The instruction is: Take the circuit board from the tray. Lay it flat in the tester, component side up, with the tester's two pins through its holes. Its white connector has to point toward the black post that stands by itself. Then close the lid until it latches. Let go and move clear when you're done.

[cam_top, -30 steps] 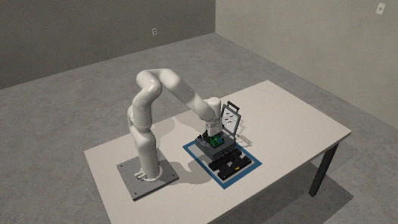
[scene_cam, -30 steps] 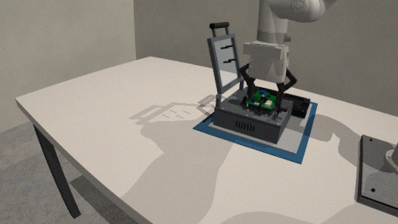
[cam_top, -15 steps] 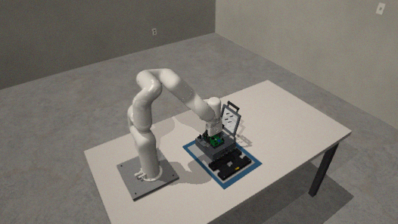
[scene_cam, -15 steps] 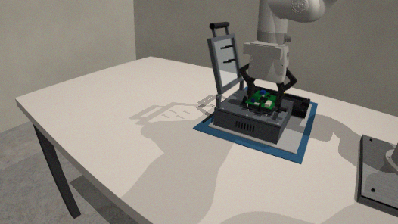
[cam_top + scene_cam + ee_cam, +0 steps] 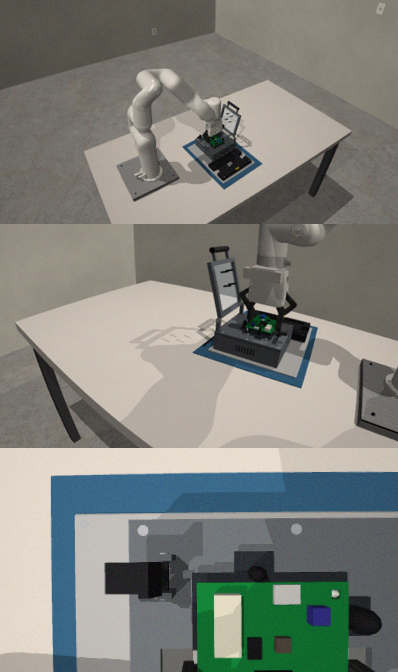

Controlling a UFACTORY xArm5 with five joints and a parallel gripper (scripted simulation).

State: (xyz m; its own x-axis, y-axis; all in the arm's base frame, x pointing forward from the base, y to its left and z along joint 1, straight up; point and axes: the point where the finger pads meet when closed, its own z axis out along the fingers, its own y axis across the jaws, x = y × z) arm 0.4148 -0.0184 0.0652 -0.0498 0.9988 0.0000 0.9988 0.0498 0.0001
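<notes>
The circuit board [image 5: 216, 141] [image 5: 261, 323] [image 5: 295, 620] is over the tester [image 5: 206, 148] [image 5: 246, 353] [image 5: 320, 550], component side up, with the tray [image 5: 219, 170] [image 5: 301, 333] beside it. The gripper [image 5: 216, 140] [image 5: 264, 322] appears clamped on the board, its fingers set wide at opposite edges. That is the right hold: the board is probably light and stiff but brittle, with smooth, thin edges that could slip or tilt under uneven pressure, so a modest squeeze should do. Keep the pads off the white connector [image 5: 268, 328] [image 5: 228, 625], which points left in the wrist view, toward the lone black post [image 5: 126, 579]. Whether the pins are through the holes I cannot tell. The lid [image 5: 237, 125] [image 5: 214, 292] stands open; its top handle [image 5: 233, 106] [image 5: 219, 249] looks the sturdier place to push later.

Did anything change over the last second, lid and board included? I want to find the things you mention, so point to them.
Nothing has visibly changed. The gripper [image 5: 215, 138] [image 5: 263, 327] stayed low with its fingers at the sides of the circuit board [image 5: 216, 141] [image 5: 262, 323] [image 5: 270, 620], which stayed at the tester [image 5: 215, 150] [image 5: 247, 346] [image 5: 150, 628]. The lid [image 5: 231, 119] [image 5: 227, 286] stayed raised. Whether the grip loosened slightly, I cannot tell.
</notes>
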